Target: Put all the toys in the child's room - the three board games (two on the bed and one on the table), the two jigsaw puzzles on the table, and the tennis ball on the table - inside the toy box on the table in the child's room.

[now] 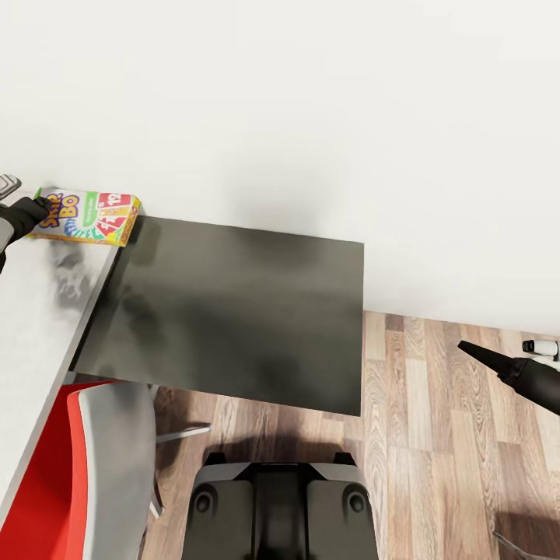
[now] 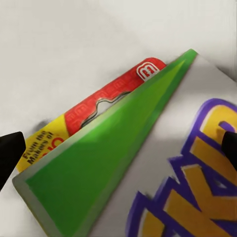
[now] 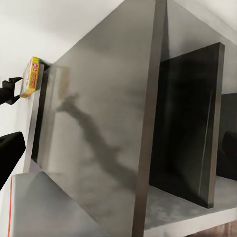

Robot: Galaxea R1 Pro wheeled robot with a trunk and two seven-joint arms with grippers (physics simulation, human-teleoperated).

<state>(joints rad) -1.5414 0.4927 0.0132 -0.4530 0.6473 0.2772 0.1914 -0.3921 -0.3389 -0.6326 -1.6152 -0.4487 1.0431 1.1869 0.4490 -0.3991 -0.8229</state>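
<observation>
- The Skip-Bo board game [image 1: 89, 217] lies flat at the upper left of the head view, on the far end of the light grey table [image 1: 47, 311], its long axis running left to right along the white wall [image 1: 311, 101].
- The left gripper [image 1: 31, 211] is at the box's left end; up close, its dark fingertips [image 2: 10, 153] sit on either side of the green-edged corner [image 2: 98, 168], spread, and I can't tell whether they touch it.
- The dark grey panel [image 1: 233, 311] lies level beside the table edge, above the wood-plank floor [image 1: 435, 435].
- A red and grey chair [image 1: 93, 467] sits at lower left.
- The right gripper [image 1: 474, 351] hangs over the floor at right; jaw state unreadable.
- The right wrist view alone shows the panel's shelves [image 3: 187, 128], with the box [image 3: 32, 75] small and on edge.
</observation>
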